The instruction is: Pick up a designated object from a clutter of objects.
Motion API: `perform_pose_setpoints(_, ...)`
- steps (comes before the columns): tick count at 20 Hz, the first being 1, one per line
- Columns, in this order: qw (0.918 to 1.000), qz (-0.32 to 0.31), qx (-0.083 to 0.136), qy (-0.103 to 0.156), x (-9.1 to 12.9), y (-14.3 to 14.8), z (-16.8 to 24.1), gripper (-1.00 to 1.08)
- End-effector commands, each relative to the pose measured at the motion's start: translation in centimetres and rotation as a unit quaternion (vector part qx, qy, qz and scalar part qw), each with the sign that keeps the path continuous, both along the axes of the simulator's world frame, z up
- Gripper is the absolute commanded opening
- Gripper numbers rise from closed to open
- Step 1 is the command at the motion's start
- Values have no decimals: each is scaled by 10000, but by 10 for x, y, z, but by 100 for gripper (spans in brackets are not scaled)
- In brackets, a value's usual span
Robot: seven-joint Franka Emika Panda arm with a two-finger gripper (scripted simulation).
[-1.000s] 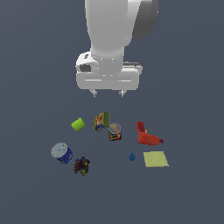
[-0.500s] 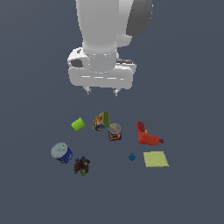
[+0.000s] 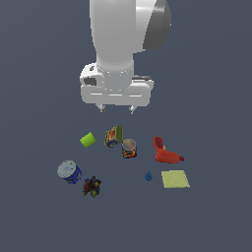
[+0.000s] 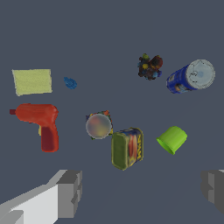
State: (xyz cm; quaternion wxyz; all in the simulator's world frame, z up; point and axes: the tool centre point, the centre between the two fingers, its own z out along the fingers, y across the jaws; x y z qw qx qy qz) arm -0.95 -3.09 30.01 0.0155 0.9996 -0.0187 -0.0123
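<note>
Crowding small can [image 3: 129,147] – green-edged pack [image 3: 113,136] just beside; jaws spread, empty.

Surface: plain dark grey-blue floor [image 3: 211,74].
Middle: small upright can [image 3: 129,147] touching green-edged pack [image 3: 113,136].
Around: lime cylinder [image 3: 88,140], blue can [image 3: 69,172], dark lump [image 3: 92,186], red drill [image 3: 165,152], blue piece [image 3: 148,176], yellow square [image 3: 175,179].

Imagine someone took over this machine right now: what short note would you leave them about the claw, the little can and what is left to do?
Gripper: open, empty, hanging above the clutter, touching nothing.
Small can: upright on the floor, close beside the green-edged pack, with the red drill on its other side.
Lime cylinder, blue can, dark lump, tiny blue piece and yellow square lie farther off.
Done: nothing grasped.
Left: descend over the small can, probably avoiding the pack, close, lift.
</note>
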Motion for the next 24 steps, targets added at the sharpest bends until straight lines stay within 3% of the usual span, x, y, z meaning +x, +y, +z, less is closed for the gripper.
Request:
perform_pose_setpoints(1,10000,82,7,-3,3,3,-13,100)
perform_pose_setpoints(16,9961,874,111,-74,13,34,-142,100)
perform_pose_setpoints(24,9935,1122,156,-100,8,44,-183,100)
